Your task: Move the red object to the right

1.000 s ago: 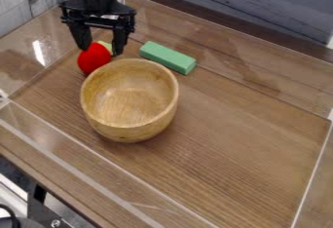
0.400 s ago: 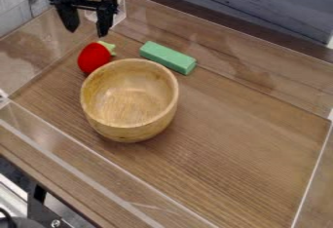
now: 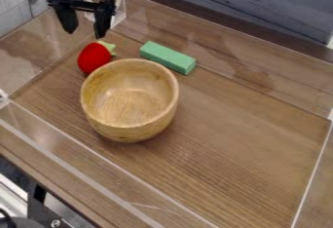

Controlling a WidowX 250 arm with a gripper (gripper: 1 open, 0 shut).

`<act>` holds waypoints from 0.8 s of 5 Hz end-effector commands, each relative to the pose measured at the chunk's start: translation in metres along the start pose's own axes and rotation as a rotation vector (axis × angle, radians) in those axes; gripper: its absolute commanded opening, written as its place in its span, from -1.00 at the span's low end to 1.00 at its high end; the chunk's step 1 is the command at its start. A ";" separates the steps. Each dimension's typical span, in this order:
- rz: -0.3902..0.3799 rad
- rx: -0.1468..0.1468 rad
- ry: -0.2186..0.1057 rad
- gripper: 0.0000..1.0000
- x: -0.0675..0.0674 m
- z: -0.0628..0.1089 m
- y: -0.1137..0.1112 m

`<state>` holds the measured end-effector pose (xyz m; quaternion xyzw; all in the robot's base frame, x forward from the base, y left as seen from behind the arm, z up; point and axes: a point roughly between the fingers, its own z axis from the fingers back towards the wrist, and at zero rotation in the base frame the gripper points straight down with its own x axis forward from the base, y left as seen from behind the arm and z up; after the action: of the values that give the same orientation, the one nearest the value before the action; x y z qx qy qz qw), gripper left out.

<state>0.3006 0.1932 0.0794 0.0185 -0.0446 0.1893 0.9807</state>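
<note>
The red object is a small strawberry-like toy with a green leafy tip, lying on the wooden table just up and left of the wooden bowl. My gripper hangs above and behind it near the top left, pointing down, with its black fingers apart and nothing between them. It is clear of the toy.
A flat green rectangular block lies right of the red toy, behind the bowl. Clear plastic walls fence the table on the left, front and right. Bare wood stretches to the right of the bowl.
The gripper has moved up and to the left in the picture, away from the red toy it stood over a second ago. The toy and bowl have kept their places.
</note>
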 end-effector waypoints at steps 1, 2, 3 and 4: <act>-0.035 0.008 -0.049 1.00 0.020 0.000 0.002; -0.075 0.000 -0.052 1.00 0.030 -0.015 -0.004; -0.090 -0.001 -0.062 1.00 0.026 -0.008 -0.005; -0.110 0.001 -0.057 -1.00 0.024 -0.011 -0.005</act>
<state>0.3199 0.1950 0.0441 0.0100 -0.0375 0.1418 0.9891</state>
